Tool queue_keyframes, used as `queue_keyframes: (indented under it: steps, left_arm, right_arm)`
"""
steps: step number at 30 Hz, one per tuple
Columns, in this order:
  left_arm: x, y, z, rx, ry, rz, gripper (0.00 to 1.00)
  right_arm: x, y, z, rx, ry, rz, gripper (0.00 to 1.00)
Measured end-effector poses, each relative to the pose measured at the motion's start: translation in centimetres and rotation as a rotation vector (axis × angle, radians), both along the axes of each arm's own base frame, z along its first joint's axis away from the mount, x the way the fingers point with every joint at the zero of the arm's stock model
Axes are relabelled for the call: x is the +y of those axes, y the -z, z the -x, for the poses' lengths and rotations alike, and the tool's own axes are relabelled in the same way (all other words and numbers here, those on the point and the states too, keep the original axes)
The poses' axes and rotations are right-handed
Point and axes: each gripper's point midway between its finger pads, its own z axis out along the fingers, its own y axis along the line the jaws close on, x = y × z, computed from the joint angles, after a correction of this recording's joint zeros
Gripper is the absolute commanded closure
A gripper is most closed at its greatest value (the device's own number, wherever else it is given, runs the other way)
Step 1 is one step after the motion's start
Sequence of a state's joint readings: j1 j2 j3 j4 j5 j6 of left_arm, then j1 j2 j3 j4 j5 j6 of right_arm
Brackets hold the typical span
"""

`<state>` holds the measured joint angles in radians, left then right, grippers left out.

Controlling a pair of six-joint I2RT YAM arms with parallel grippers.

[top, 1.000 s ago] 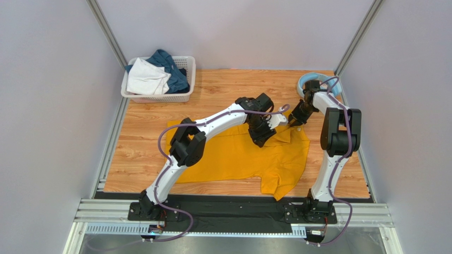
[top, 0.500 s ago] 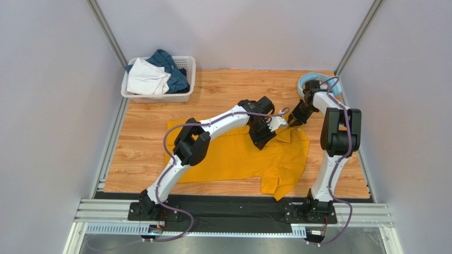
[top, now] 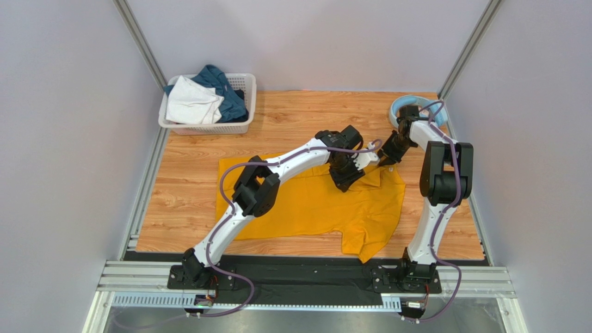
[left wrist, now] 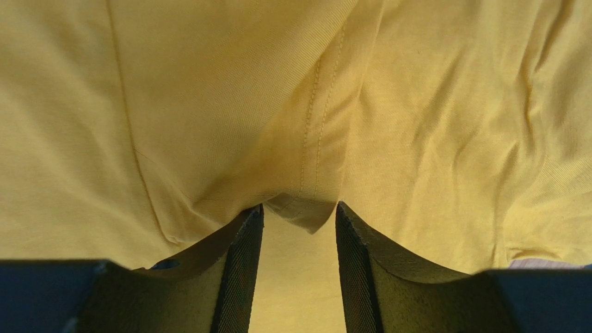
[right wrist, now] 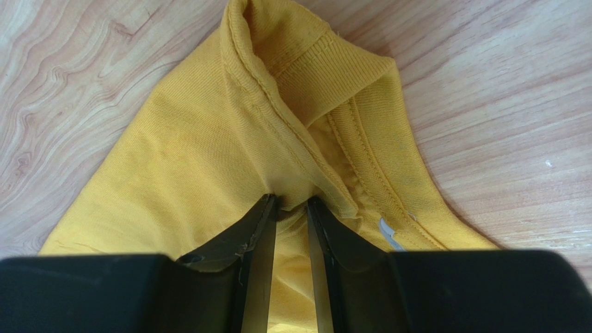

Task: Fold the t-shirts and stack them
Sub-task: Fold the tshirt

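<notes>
A mustard-yellow t-shirt (top: 306, 205) lies spread on the wooden table, its collar end toward the far right. My left gripper (top: 363, 161) reaches across it and is part open over a raised fold of the cloth (left wrist: 306, 166) with a stitched hem; the wrist view shows that fold between the fingertips of this gripper (left wrist: 300, 211). My right gripper (top: 384, 157) is just to the right, shut on bunched yellow cloth beside the ribbed collar (right wrist: 361, 159), and its wrist view shows the gripper (right wrist: 292, 202) pinching it. A white garment (top: 191, 100) and a dark teal one (top: 224, 89) lie in the basket.
The white lattice basket (top: 251, 97) stands at the far left corner of the table. Light-blue headphones (top: 401, 104) sit at the far right corner, behind the right arm. Grey walls close in both sides. Bare wood (top: 187, 201) shows left of the shirt.
My left arm has shifted a little to the right and away. The right gripper has barely moved.
</notes>
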<state>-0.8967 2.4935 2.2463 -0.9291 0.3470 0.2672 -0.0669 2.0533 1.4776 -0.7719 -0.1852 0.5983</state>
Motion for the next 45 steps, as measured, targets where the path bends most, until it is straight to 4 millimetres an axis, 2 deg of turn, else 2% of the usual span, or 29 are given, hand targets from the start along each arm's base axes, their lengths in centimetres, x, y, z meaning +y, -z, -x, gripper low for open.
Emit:
queue_keyframes:
  steps: [6, 9, 12, 20, 23, 28, 38, 45]
  left_arm:
    - [-0.6, -0.4, -1.0, -0.041, -0.011, 0.014, 0.51]
    - [-0.9, -0.6, -1.4, -0.055, -0.013, 0.024, 0.57]
    - [-1.0, -0.6, -1.5, -0.060, -0.015, 0.028, 0.73]
    - [-1.1, -0.6, -1.8, -0.073, -0.020, 0.030, 0.85]
    - [-1.0, -0.5, -2.0, -0.082, -0.023, 0.024, 0.85]
    - [-0.3, -0.5, -1.9, -0.092, 0.001, -0.003, 0.76]
    - [4.7, -3.6, 1.2, -0.078, 0.122, -0.112, 0.74]
    - [4.6, -3.7, 1.5, -0.065, 0.115, -0.101, 0.64]
  right_arm:
    - [0.0, 0.0, 0.0, -0.001, 0.000, -0.001, 0.71]
    - [0.0, 0.0, 0.0, -0.001, -0.001, -0.002, 0.71]
    - [0.0, 0.0, 0.0, -0.001, -0.001, -0.003, 0.71]
    - [0.2, 0.1, 0.0, -0.003, -0.003, -0.009, 0.71]
    - [0.2, 0.1, 0.0, -0.003, -0.003, -0.009, 0.71]
    - [0.2, 0.1, 0.0, -0.003, -0.003, -0.009, 0.72]
    - [0.2, 0.1, 0.0, -0.003, -0.003, -0.009, 0.72]
    - [0.2, 0.1, 0.0, -0.003, -0.003, -0.009, 0.72]
